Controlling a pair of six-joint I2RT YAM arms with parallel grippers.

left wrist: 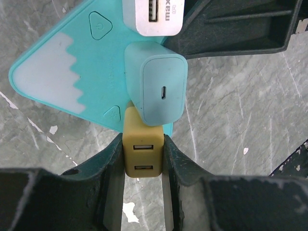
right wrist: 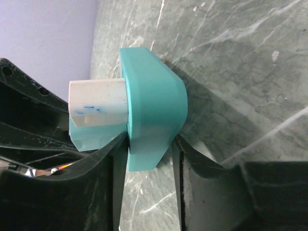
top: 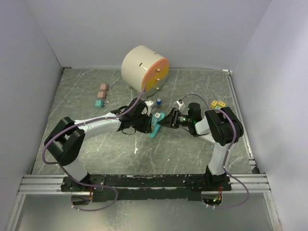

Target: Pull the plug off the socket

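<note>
The left gripper (left wrist: pixel 143 166) clamped the yellow USB plug (left wrist: pixel 141 142) between its fingers, the plug's far end meeting the teal socket block (left wrist: pixel 57 72) just ahead. The right gripper (right wrist: pixel 150 161) pinched that block's edge.

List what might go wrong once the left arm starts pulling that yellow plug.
1. The right end effector pinches only one rounded end of the teal socket, so the socket may twist or slip out under the pull.
2. The left end effector holds the yellow plug by its smooth sides and might slide off.
3. The blue plug sits right against the yellow one and could be knocked or dragged.
</note>
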